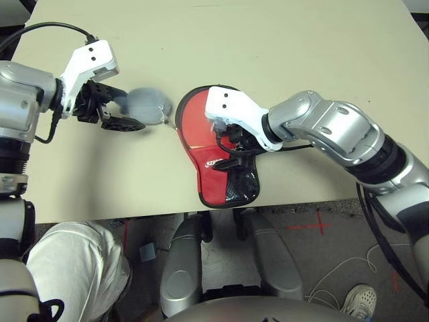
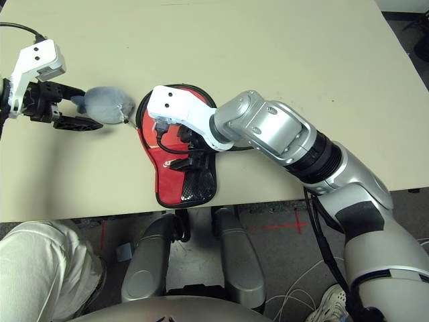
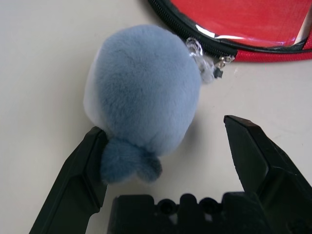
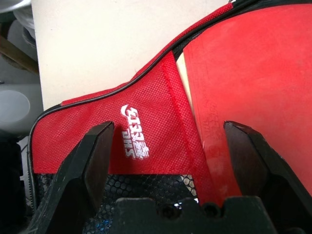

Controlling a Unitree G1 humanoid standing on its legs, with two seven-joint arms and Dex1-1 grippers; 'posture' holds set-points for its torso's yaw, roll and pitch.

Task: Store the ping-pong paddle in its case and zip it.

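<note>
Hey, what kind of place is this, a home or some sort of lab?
Probably a robotics lab or test workspace: a plain beige table, loose cables on a floor marked with red tape crosses, and a person sitting close beside the robot.

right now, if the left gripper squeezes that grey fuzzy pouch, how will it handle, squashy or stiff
Probably squashy: the grey fuzzy pouch looks plush and rounded, so the open left gripper would likely compress it before gripping firmly. Likely light for its size, so a nudge could slide it. Its clear bead charm lies against the case and may drag along.
</note>
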